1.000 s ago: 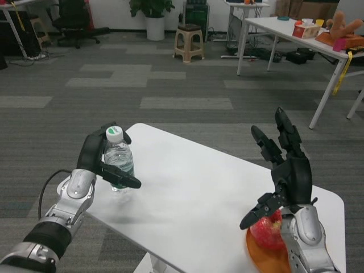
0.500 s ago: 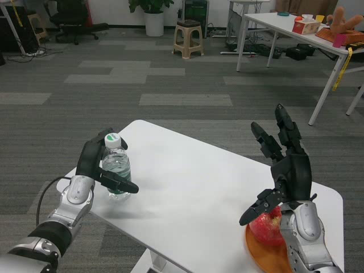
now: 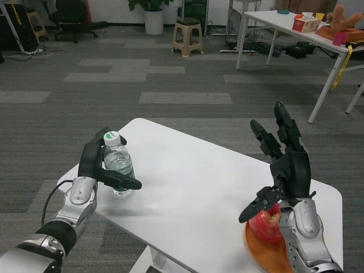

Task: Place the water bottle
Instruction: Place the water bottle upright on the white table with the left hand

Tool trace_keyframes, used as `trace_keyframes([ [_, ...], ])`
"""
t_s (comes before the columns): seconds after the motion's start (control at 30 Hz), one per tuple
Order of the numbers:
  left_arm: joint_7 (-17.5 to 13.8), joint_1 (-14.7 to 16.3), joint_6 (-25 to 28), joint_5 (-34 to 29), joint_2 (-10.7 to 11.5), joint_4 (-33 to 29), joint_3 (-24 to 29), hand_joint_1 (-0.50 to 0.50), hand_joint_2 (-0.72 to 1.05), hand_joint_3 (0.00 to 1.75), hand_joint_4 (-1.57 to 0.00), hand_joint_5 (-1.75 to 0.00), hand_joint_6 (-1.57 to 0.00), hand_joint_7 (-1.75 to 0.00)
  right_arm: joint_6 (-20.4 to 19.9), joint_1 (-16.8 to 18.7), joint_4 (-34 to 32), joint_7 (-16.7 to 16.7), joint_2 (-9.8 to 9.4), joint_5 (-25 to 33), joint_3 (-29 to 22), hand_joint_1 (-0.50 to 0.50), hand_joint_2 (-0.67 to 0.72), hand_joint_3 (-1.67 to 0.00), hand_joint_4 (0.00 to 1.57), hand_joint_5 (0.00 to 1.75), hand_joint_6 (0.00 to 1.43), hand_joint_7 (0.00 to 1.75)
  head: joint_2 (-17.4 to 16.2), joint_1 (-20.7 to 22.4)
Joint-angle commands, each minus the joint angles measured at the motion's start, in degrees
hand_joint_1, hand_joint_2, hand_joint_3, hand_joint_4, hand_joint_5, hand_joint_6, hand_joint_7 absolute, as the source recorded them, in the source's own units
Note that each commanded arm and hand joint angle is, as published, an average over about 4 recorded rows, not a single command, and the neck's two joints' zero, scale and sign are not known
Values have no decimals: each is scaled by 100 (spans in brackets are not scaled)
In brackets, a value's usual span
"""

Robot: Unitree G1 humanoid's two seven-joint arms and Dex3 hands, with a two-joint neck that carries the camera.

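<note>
The room is large, floored in grey carpet tiles (image 3: 182, 74) with paler rectangles, and furnished along its far side with a black office chair (image 3: 71, 17), a potted plant in a white pot (image 3: 153, 20), a beige plastic stool (image 3: 188, 38) and, at the upper right, a long white desk (image 3: 296, 35) carrying a red-and-white box and a brown soft toy. Nearer, the white table (image 3: 193, 193) with rounded corners fills the lower middle of the head view. At its right near corner sits an orange plate (image 3: 259, 250) bearing a red apple-like fruit (image 3: 263, 224). The right hand (image 3: 284, 170) is raised above that plate with its fingers spread wide and nothing in them, so it is idle. The left hand (image 3: 99, 170) is wrapped around the water bottle (image 3: 117, 165), fingers clamped across its clear body below the white-and-green cap, holding it upright at the table's left edge. The bottle's base looks to be at or just above the surface; I cannot tell whether it is touching. As a judgement, the task seems about half done: the bottle has been carried over the table and is upright, but the grip is not yet released. What is left is 1 small descent if needed, then opening the fingers and drawing the hand clear without tipping it.
</note>
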Motion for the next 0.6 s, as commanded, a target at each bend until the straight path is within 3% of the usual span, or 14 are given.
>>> trace_keyframes([
  [0.03,-76,-17,22,-52,-27,113,-66,50,-2,9,-54,-175,-35,-168,-28,-93,20,-29,4,28,-29,-8,68,0,49,0,0,0,0,0],
  [0.27,-243,-26,59,-95,-27,119,-152,50,-4,9,-19,-175,-21,-145,-28,-93,13,-29,7,28,-29,-8,69,0,49,0,0,0,-17,-6],
  [0.37,-331,-24,66,-117,-27,121,-156,49,-8,9,-11,-175,-14,-133,-28,-91,11,-29,13,28,-31,-8,72,0,49,0,0,0,-22,-4],
  [0.43,-408,-26,74,-128,-27,121,-161,33,-8,9,-4,-175,-5,-112,-28,-86,11,-29,13,28,-27,-8,71,0,49,0,0,0,-24,-2],
  [0.5,-478,-33,79,-135,-27,121,-163,8,-10,7,0,-175,0,-96,-28,-84,11,-29,11,28,-25,-8,68,0,49,0,0,0,-25,-7],
  [0.53,-516,-35,79,-139,-27,121,-163,1,-10,4,0,-175,0,-94,-28,-84,11,-29,9,28,-25,-8,66,0,49,0,0,0,-26,-8],
  [0.6,-586,-35,79,-210,-27,121,-167,-24,-10,0,0,-175,0,-87,-23,-84,11,-24,9,28,-25,-8,66,0,49,0,0,0,-26,-8],
])
